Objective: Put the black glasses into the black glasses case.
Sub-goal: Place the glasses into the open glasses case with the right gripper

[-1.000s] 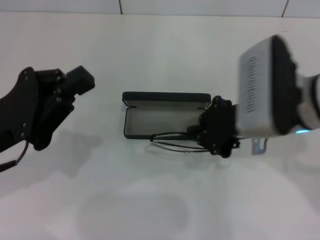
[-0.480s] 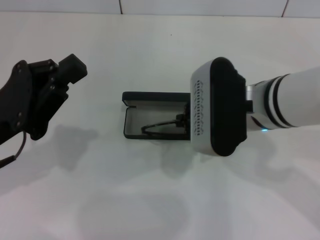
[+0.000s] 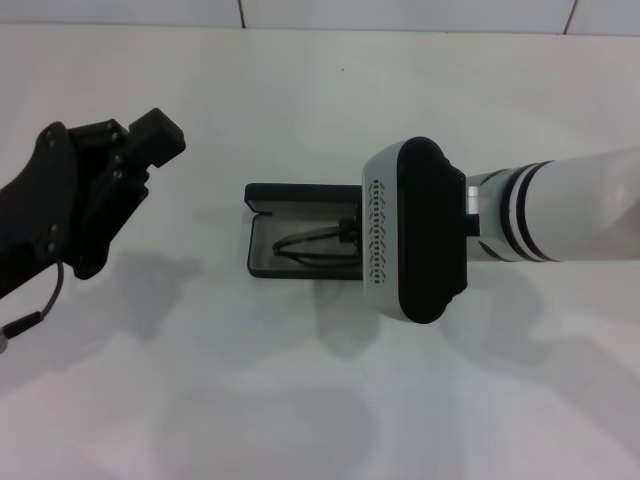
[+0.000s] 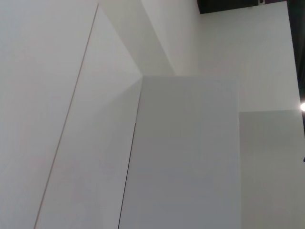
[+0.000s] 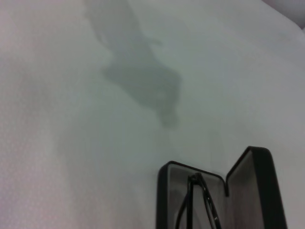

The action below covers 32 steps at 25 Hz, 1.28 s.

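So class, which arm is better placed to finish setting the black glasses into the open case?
The right. Its tool sits over the black glasses case with the black glasses already inside the tray. The left tool hangs off to the side, away from both.

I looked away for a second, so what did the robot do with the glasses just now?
The right arm carried the glasses from above the front edge of the open case to over its grey tray, where they now sit low inside. Its gripper is hidden behind the wrist, so I can't tell whether it has let go. The case stayed put, lid open. The left gripper stayed raised off to the left, barely shifting.
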### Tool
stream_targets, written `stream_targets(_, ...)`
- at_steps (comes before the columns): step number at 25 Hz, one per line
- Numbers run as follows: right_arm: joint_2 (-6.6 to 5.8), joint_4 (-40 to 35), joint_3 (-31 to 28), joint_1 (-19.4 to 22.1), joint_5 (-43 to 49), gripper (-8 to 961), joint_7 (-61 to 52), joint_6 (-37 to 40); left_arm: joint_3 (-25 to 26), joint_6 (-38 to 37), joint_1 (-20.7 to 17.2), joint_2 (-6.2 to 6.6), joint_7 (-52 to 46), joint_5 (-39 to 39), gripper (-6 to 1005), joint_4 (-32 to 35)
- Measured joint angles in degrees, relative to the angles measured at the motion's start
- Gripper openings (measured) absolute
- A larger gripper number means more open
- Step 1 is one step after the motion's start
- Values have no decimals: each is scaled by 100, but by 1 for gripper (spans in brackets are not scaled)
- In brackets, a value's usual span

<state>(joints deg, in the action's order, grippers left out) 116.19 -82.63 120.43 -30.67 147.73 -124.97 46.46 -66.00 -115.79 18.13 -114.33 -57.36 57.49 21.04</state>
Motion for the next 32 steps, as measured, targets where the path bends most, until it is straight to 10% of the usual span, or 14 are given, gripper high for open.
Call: stream_targets(32,0,380,168,-99,54,119,-10,-593,-36,84,24,-28,23,6,34,-65)
